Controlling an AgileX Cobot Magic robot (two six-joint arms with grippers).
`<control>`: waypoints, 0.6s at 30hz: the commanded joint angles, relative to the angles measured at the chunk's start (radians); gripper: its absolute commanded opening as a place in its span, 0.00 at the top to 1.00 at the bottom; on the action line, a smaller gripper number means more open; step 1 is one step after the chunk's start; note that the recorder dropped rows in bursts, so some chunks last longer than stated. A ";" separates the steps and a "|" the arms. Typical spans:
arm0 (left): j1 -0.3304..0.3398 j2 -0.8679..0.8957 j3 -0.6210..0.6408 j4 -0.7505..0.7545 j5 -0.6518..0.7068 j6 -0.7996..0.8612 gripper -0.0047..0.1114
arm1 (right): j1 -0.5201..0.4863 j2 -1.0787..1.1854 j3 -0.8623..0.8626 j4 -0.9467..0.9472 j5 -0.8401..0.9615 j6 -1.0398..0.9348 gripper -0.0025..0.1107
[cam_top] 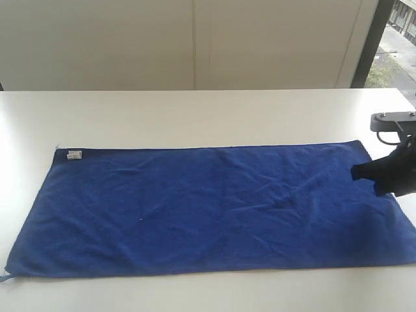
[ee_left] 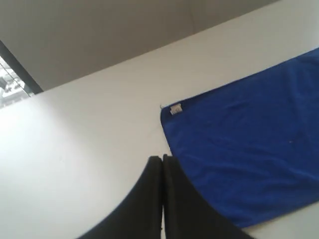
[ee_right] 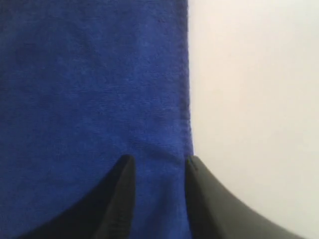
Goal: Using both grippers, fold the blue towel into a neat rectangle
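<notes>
No fold is being shown in the blue towel. The right hand is being held spread at its edge, the left hand pressed together.

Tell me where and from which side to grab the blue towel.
Best pinch the blue towel at the short edge by the right gripper, from above: it lies flat, so only the hem gives a lip. That gripper's jaws stand apart over this edge.

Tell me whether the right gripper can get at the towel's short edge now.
Probably yes: the right gripper hangs open right at the blue towel's edge, with nothing lying between them.
</notes>
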 commanded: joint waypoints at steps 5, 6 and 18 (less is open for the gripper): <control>0.003 -0.125 0.004 0.051 0.121 -0.001 0.96 | -0.031 0.078 -0.126 -0.018 0.045 -0.064 0.69; 0.003 -0.125 0.007 0.051 0.121 -0.001 0.96 | -0.031 0.087 -0.148 -0.018 0.062 -0.073 0.69; 0.003 -0.125 0.106 0.022 0.093 -0.009 0.96 | -0.042 0.182 -0.305 0.029 0.256 -0.193 0.56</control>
